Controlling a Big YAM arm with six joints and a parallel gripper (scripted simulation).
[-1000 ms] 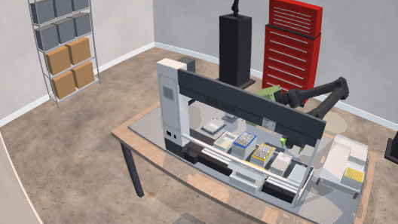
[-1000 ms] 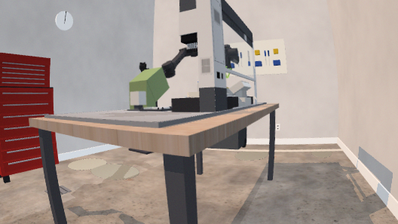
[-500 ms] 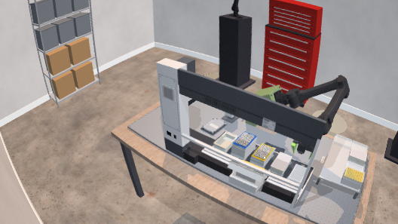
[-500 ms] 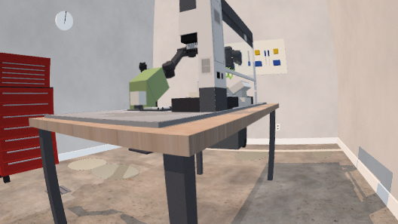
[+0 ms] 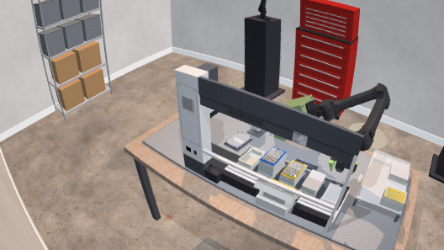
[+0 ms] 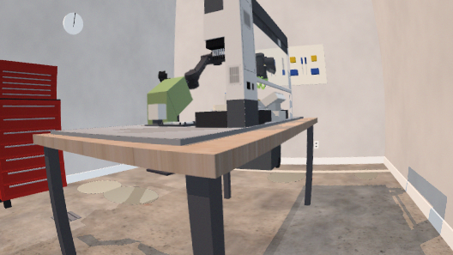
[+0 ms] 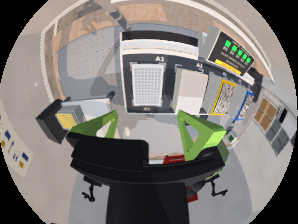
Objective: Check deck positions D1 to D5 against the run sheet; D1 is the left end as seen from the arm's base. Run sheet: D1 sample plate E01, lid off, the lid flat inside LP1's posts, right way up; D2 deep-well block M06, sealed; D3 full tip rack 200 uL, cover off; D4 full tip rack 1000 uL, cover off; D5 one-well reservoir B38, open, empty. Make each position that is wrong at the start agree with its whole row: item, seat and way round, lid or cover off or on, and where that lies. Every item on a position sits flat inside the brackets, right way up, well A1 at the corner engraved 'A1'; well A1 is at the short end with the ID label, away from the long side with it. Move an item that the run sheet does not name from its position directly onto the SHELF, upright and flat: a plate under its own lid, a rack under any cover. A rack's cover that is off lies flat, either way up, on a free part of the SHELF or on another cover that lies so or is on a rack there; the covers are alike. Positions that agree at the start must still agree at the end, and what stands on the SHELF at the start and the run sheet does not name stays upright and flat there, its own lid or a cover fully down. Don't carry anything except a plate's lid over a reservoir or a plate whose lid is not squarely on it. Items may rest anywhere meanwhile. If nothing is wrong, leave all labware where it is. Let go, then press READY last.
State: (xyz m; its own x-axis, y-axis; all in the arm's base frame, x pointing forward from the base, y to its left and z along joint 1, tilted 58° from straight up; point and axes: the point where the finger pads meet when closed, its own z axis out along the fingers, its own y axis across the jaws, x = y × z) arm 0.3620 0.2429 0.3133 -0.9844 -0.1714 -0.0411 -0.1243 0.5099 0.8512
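The claw [image 7: 149, 129] hung wide open with nothing between its green fingers, above the deck. Straight below it sat the white plate [image 7: 147, 84] in its position near an "A1" mark, a plain white block [image 7: 190, 91] just beside it, then the yellow-framed rack [image 7: 224, 99] and blue-framed rack [image 5: 272, 156].

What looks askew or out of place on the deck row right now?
Nothing plainly stands out. The well plate, white block, yellow tip rack and blue tip rack sit squarely in line. The open gripper holds nothing. The status panel's small words are too small to read.
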